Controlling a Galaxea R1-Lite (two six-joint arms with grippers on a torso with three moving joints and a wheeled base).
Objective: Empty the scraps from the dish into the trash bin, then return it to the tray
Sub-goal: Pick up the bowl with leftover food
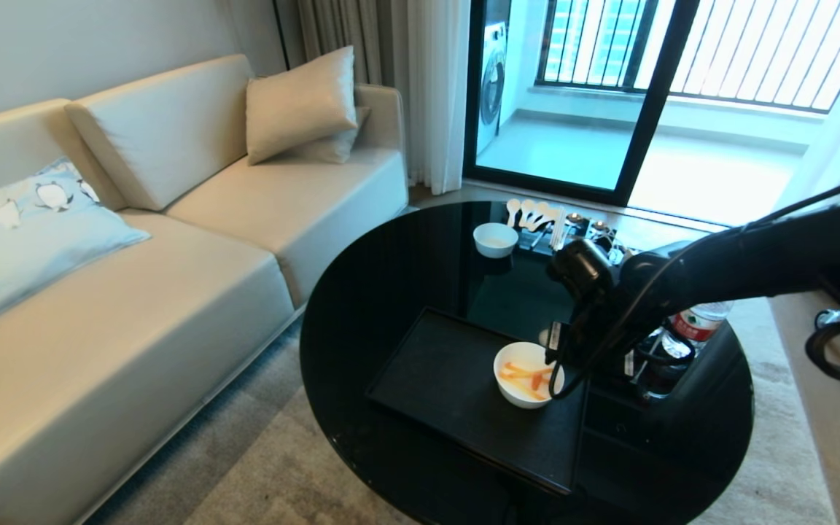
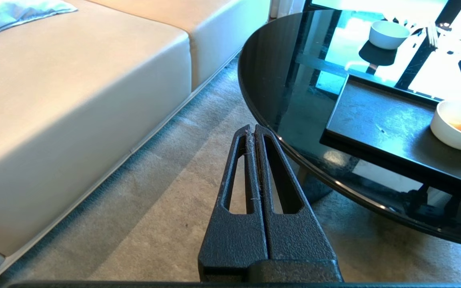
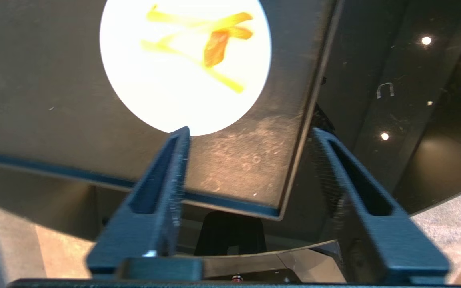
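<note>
Just above the dish's (image 3: 185, 66) near rim, the right hand (image 3: 250, 134) hangs released over the tray (image 3: 254, 168) corner.

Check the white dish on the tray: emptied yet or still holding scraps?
Still holding scraps: orange strips lie inside the dish, which sits upright on the tray.

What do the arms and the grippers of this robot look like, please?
The right arm is black and tubular, with thin black cables along it and small white labels near the wrist. The right gripper has two long, tapered black fingers of rough plastic, each with a slot-shaped opening. The left gripper has the same textured black, slotted fingers, with some pale lint on their inner edges.
</note>
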